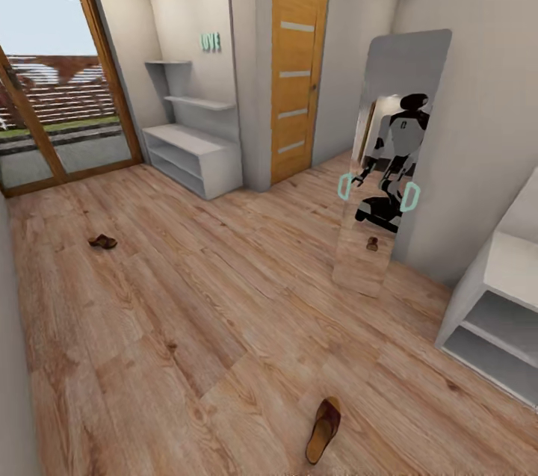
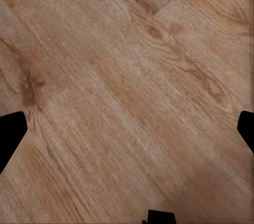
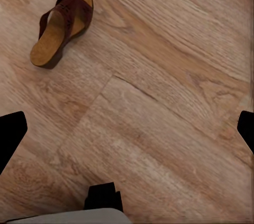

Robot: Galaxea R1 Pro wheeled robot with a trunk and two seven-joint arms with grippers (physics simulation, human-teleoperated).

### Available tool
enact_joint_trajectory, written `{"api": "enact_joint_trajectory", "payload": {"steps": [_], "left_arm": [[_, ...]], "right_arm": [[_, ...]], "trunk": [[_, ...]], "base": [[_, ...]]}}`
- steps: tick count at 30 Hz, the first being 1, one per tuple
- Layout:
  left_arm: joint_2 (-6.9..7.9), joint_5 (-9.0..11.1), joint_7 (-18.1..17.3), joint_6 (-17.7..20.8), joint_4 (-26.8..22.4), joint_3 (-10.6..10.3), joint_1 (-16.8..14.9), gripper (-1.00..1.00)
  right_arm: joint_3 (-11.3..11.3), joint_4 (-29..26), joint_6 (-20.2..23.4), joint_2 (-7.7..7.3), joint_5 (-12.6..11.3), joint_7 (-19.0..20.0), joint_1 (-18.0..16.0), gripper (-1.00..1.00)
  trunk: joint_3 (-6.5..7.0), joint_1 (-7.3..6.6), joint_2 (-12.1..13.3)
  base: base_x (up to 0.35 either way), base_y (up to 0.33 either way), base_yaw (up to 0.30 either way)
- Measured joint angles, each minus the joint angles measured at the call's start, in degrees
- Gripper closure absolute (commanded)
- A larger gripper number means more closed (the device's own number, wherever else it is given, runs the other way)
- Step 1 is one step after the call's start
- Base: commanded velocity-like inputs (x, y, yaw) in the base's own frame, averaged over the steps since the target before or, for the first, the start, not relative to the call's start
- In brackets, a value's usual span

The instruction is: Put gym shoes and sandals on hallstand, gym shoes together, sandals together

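Right gripper hangs spread and empty above the corridor floor, near one sandal, presumably lining up to grasp it

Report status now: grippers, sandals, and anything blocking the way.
Both grippers open, empty, over wood-plank floor. Near brown leather sandal lies on floor ahead; second brown sandal far left. Pale grey hallstand at far wall. Path open.

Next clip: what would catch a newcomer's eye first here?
Probably the tall mirror leaning on the right wall, reflecting the robot. Then two brown sandals apart on the wood floor: the near sandal at the head view's bottom edge, the far sandal at left near the glass door. The pale hallstand stands in the far corner.
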Motion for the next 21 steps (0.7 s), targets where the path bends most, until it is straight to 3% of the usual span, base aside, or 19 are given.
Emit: {"api": "enact_joint_trajectory", "payload": {"steps": [8,21], "left_arm": [[0.06,0.1,0.0,0.0,0.0,0.0,0.0,-1.0],[0.09,0.0,0.0,0.0,0.1,0.0,0.0,-1.0]], "right_arm": [[0.0,0.0,0.0,0.0,0.0,0.0,0.0,-1.0],[0.0,0.0,0.0,0.06,0.0,0.0,0.0,-1.0]], "trunk": [[-0.48,-0.01,0.0],[-1.26,-0.02,0.0]], "base": [[0.055,0.012,-0.228],[0.171,0.108,-0.228]]}}
